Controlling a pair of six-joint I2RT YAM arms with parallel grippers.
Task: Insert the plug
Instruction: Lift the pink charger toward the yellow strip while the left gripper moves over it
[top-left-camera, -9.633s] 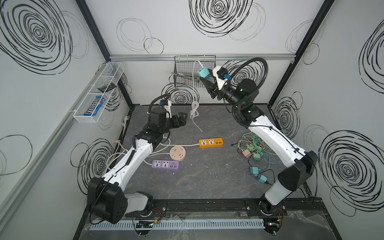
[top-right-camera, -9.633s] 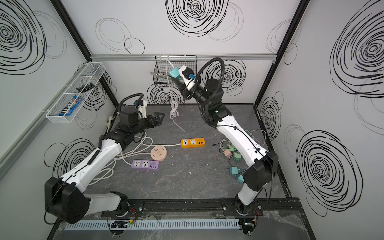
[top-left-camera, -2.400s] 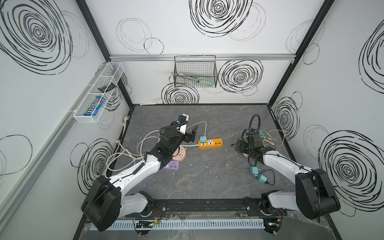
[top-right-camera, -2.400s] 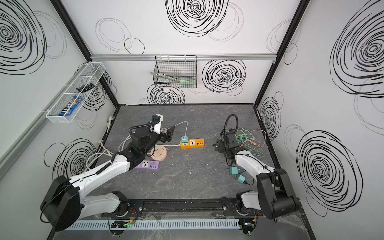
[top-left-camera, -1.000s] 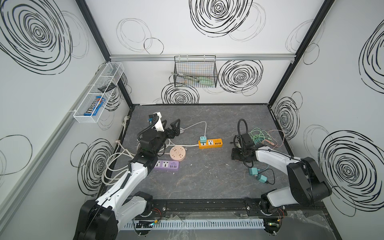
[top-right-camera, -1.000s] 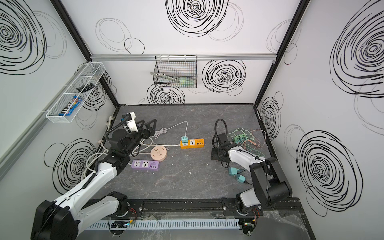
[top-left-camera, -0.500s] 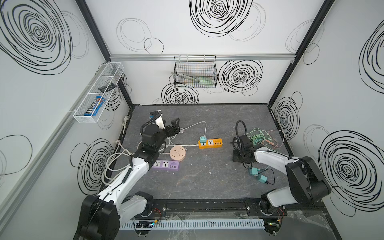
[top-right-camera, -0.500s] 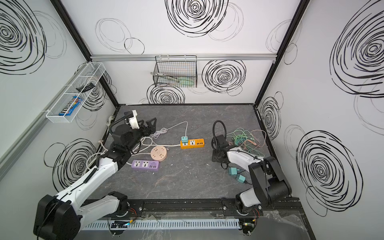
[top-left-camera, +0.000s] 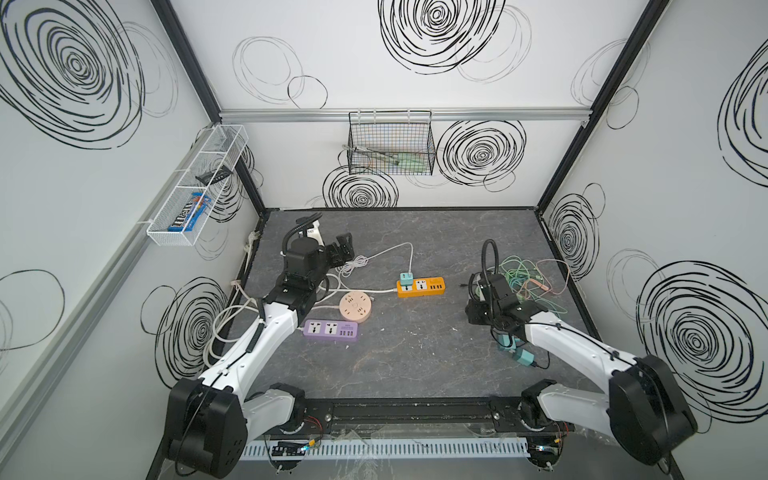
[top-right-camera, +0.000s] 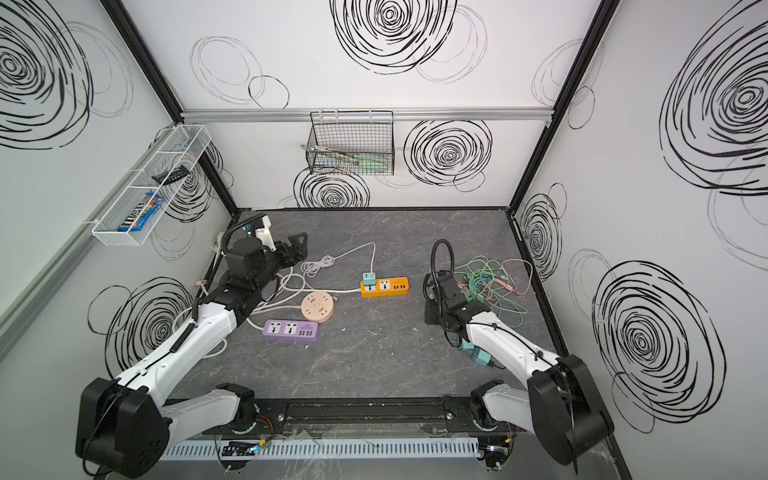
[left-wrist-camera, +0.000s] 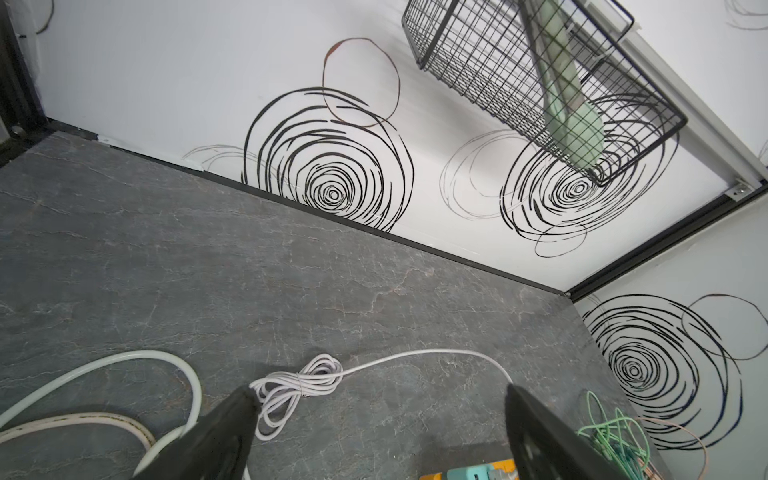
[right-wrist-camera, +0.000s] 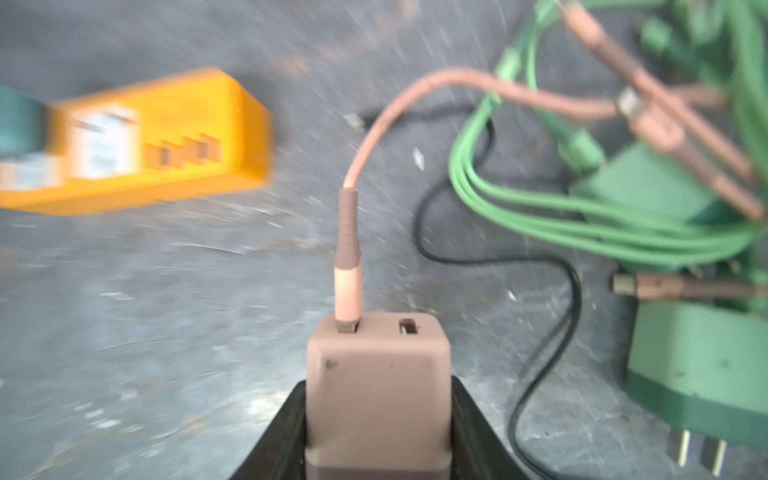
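My right gripper (right-wrist-camera: 378, 399) is shut on a pink plug (right-wrist-camera: 376, 357), its black jaws pressed against both sides. A pink cable (right-wrist-camera: 349, 266) runs from the plug's top port. In both top views this gripper (top-left-camera: 473, 316) (top-right-camera: 432, 311) sits low over the table, right of the orange power strip (top-left-camera: 422, 286) (top-right-camera: 384, 286) (right-wrist-camera: 137, 141), and hides the plug. A teal plug (top-left-camera: 405, 279) (top-right-camera: 369, 279) stands in the strip's left socket. My left gripper (top-left-camera: 343, 249) (top-right-camera: 297, 245) (left-wrist-camera: 384, 415) is open and empty at the back left, above a white cable bundle (left-wrist-camera: 299, 382).
A purple power strip (top-left-camera: 330, 330) and a round pink socket (top-left-camera: 354, 307) lie left of centre among white cords. A tangle of green and pink cables (top-left-camera: 528, 278) and green chargers (right-wrist-camera: 698, 374) lies to the right. A wire basket (top-left-camera: 390, 145) hangs on the back wall.
The left arm has drawn back from the orange strip, with the teal plug left standing in it. The right gripper's jaws have narrowed onto the pink plug.
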